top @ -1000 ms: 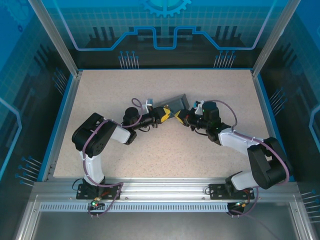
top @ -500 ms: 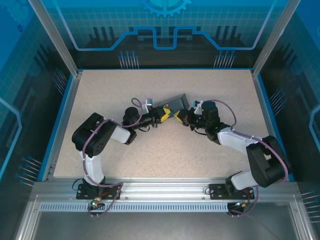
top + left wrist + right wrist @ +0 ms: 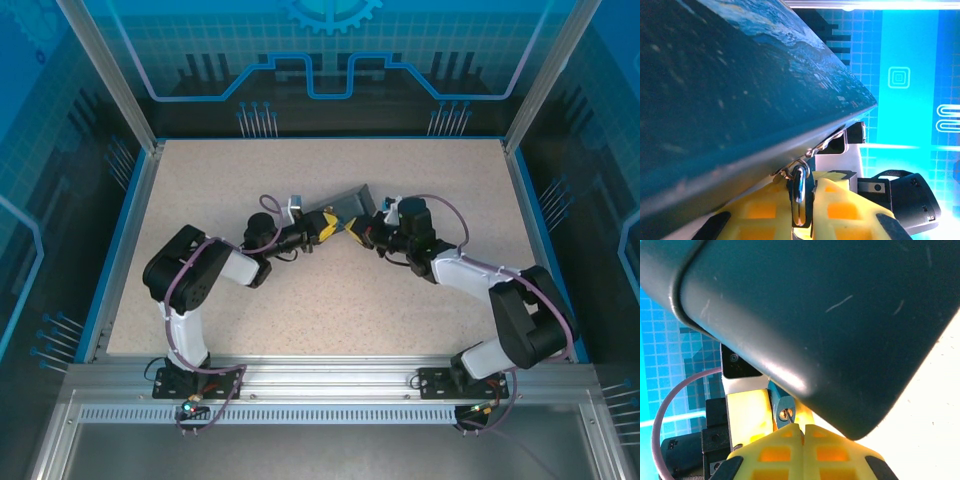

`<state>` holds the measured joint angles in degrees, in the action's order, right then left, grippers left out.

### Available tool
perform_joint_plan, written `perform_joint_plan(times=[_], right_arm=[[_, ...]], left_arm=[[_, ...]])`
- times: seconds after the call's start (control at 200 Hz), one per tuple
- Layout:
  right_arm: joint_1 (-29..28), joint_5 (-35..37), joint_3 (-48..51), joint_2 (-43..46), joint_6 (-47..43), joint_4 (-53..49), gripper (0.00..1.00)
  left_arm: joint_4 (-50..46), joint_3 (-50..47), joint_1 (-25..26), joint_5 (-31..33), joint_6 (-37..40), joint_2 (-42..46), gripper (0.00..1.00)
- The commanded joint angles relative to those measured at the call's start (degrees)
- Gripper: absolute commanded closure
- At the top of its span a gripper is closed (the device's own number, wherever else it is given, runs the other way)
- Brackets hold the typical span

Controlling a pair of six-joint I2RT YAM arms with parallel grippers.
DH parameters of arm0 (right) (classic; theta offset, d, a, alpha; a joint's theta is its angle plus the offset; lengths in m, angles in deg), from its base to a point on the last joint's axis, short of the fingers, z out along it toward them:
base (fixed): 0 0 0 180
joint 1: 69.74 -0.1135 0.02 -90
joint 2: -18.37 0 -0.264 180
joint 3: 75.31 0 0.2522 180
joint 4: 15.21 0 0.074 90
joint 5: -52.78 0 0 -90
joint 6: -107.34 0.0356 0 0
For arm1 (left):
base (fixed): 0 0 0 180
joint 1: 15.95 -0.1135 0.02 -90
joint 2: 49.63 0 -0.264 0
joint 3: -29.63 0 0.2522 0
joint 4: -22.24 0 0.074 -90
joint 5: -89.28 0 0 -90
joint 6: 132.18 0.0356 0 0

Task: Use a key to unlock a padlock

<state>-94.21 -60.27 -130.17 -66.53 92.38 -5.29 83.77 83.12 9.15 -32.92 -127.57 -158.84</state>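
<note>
The padlock [image 3: 784, 411] is a tiny bluish-grey body, its round keyhole facing the right wrist camera. It is clamped between the 2 yellow left fingers [image 3: 860, 210], silvery shackle pointing outward. The key [image 3: 793, 424], a thin dark sliver, slants from that keyhole into the closed right fingers [image 3: 840, 438].

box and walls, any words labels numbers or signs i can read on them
No words, numbers or brand names can be read.
box: a blue painting print, no lettering.
back wall: a gear sign, no text.
blue panel in the left wrist view: a nested-squares sign, no text.
padlock: no marking readable.
</note>
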Motion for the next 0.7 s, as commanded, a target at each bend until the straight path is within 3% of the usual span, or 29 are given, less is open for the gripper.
perform_joint_plan(times=[0.0, 0.395, 0.695], right_arm=[[-2.2, -0.2, -2.87, -1.23, 0.48, 1.77, 1.0], [-1.58, -0.06, -5.09, -2.74, -3.02, -2.03, 1.0], [-1.37, -2.24, -8.16, -7.77, -2.08, 1.37, 1.0]], left_arm=[[4.85, 1.67, 1.0, -2.42, 1.57, 1.7, 1.0], [4.83, 1.45, 1.01, -3.11, 1.91, 2.24, 1.0], [4.79, 1.55, 1.09, -3.73, 2.0, 2.33, 1.0]])
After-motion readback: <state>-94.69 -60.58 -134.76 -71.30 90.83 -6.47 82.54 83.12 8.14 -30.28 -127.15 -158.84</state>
